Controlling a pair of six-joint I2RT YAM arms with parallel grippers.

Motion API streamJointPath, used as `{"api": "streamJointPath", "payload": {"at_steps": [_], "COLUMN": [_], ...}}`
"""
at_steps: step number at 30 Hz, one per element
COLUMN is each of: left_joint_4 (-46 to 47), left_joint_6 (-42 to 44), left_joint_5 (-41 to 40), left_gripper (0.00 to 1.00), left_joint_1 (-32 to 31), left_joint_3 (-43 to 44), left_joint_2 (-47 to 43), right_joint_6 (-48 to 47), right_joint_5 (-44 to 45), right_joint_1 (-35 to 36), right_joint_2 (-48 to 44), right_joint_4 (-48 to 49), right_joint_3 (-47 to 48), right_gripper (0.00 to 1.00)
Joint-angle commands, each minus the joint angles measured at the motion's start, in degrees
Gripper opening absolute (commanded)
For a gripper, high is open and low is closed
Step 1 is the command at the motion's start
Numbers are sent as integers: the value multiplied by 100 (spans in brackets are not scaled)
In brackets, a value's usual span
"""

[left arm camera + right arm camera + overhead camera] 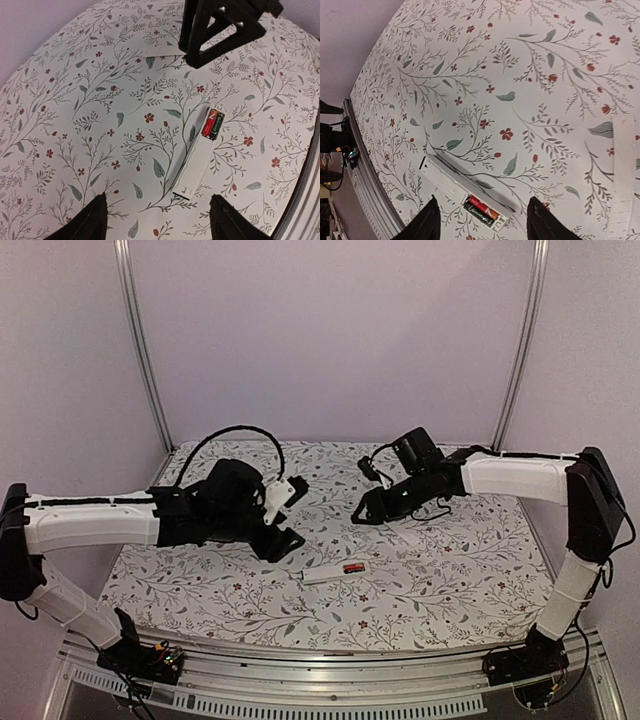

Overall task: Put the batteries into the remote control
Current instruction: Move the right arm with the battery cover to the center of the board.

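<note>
The remote control (335, 572) lies flat on the floral cloth, a slim white bar with its battery bay uncovered at one end. Two batteries (212, 125) sit side by side in that bay, one showing red, the other black; they also show in the right wrist view (481, 209). My left gripper (160, 220) hovers open above the cloth, just short of the remote's (197, 160) near end, with nothing between its fingers. My right gripper (482, 220) is open above the bay end of the remote (447, 180), holding nothing. From above, the left gripper (293, 515) and the right gripper (362, 512) flank the remote.
A thin white cover strip (622, 170) lies loose on the cloth beyond the remote; it also shows under the right gripper (220, 30) in the left wrist view (162, 51). The table's metal rail (300, 660) runs along the near edge.
</note>
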Motion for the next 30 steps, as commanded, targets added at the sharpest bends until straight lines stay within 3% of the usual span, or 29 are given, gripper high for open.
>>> {"api": "streamJointPath", "payload": {"at_steps": [1, 3, 5, 9, 16, 26, 30], "left_joint_4": [187, 183, 117, 80, 5, 33, 68], "left_joint_6": [-240, -320, -424, -627, -749, -728, -747], "left_joint_5": [-50, -75, -163, -231, -277, -238, -277], "left_gripper": [81, 89, 99, 100, 100, 100, 100], "left_joint_1": [130, 163, 172, 216, 234, 256, 274], "left_joint_3": [-250, -336, -382, -524, -733, -1143, -1285], "left_joint_2": [-518, -675, -795, -1072, -1329, -1943, -2144], "right_joint_6": [-820, -999, -1189, -1444, -1467, -1435, -1435], "right_joint_5": [1784, 2046, 2241, 2452, 2297, 2484, 2529], "right_joint_1": [-537, -696, -732, -736, -723, -570, -475], "right_joint_2": [-84, 220, 596, 1228, 1806, 2469, 2585], "right_joint_4": [-1030, -1285, -1519, -1673, -1306, -1411, -1419], "right_joint_3": [547, 830, 1153, 1697, 2150, 2164, 2175], "right_gripper": [79, 96, 99, 99, 74, 70, 61]}}
